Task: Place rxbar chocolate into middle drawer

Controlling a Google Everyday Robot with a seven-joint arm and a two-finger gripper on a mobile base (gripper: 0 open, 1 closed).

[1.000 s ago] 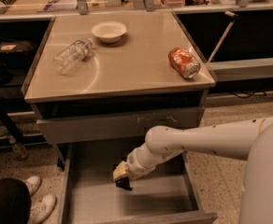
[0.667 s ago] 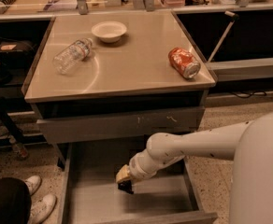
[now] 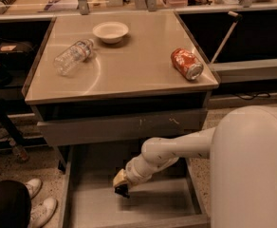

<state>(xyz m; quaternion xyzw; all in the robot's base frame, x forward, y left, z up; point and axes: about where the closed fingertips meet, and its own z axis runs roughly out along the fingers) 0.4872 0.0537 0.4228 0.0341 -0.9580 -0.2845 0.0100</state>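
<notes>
**Gripper lower in the open drawer; tabletop unchanged**

Set against the frame a moment earlier, the white arm [image 3: 176, 148] reaches a little further down and to the left. Its gripper [image 3: 121, 189] now sits slightly lower in the view, nearer the front of the middle drawer [image 3: 143, 207]. The drawer is pulled out as far as it was before. On the table [image 3: 129, 75], the three items lie where they lay before.

The gripper hangs low over the drawer's grey floor, left of centre and inside the side walls. Its tip shows only as a small dark patch. It is closed, but whether it has hold of anything cannot be told. The rxbar chocolate cannot be made out as a separate thing. If it is here, it is within that dark patch at the tip, and whether it touches the floor is not clear.

Counted from largest to smallest:
- One robot body [image 3: 252, 170], filling the lower right.
- One table.
- One open drawer.
- One closed drawer front [image 3: 119, 127] just above the open drawer, with pale scratch marks.
- One arm.
- One clear plastic bottle [image 3: 73, 57], lying on its side at the left of the top.
- One white bowl [image 3: 110, 32], upright at the back, just beside the bottle's cap end.
- One orange-red soda can [image 3: 187, 64], on its side near the right edge.
- One gripper.

Two white shoes [image 3: 42, 212] show on the floor at the lower left.
</notes>
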